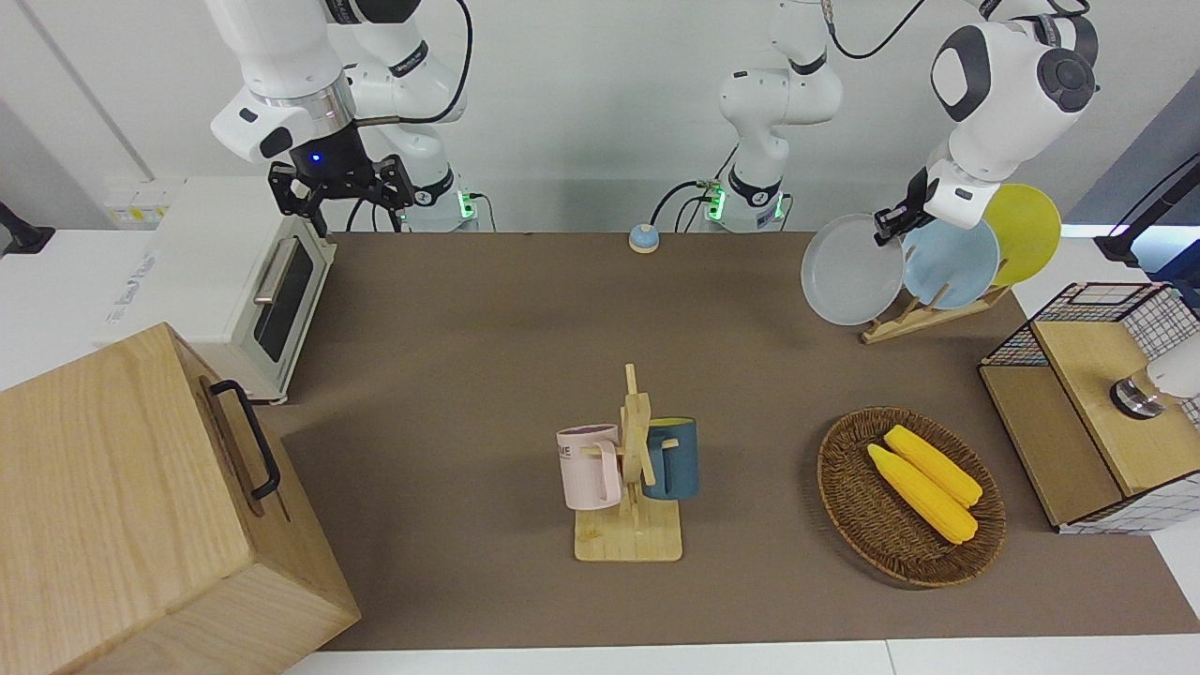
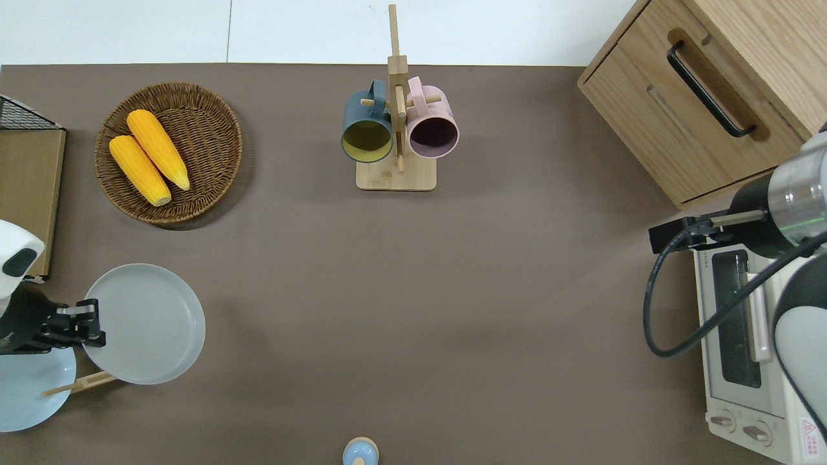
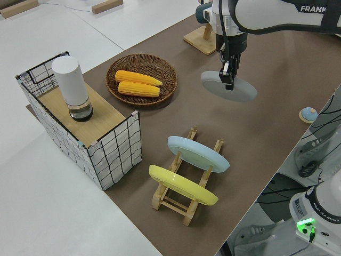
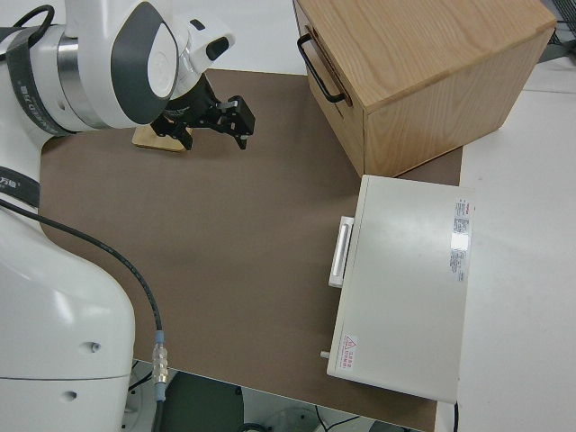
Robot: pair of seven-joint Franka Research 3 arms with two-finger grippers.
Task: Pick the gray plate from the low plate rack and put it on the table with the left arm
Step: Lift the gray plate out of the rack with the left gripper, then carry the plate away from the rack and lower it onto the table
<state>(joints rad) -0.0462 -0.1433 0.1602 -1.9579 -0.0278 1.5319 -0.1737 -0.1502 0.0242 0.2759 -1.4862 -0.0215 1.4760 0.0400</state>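
My left gripper [image 2: 87, 323] is shut on the rim of the gray plate [image 2: 147, 323], which hangs in the air clear of the low plate rack [image 3: 184, 194]. The overhead view shows the plate over bare table [image 2: 452, 290], just beside the rack toward the table's middle. In the front view the gray plate [image 1: 848, 272] is just left of the light-blue plate [image 1: 952, 267], with the left gripper [image 1: 891, 223] at its upper edge. In the left side view the gray plate [image 3: 230, 89] hangs steeply tilted from the left gripper [image 3: 228, 80]. The right arm is parked, its gripper [image 1: 342, 187] open.
The light-blue plate [image 3: 198, 153] and a yellow plate [image 3: 183, 185] lean in the rack. A wicker basket [image 2: 213, 116] with two corn cobs, a mug stand [image 2: 395, 174], a wire-and-wood box [image 1: 1078, 412], a toaster oven [image 1: 253, 281], a wooden cabinet [image 1: 141, 497] and a small blue knob [image 1: 643, 238] stand around.
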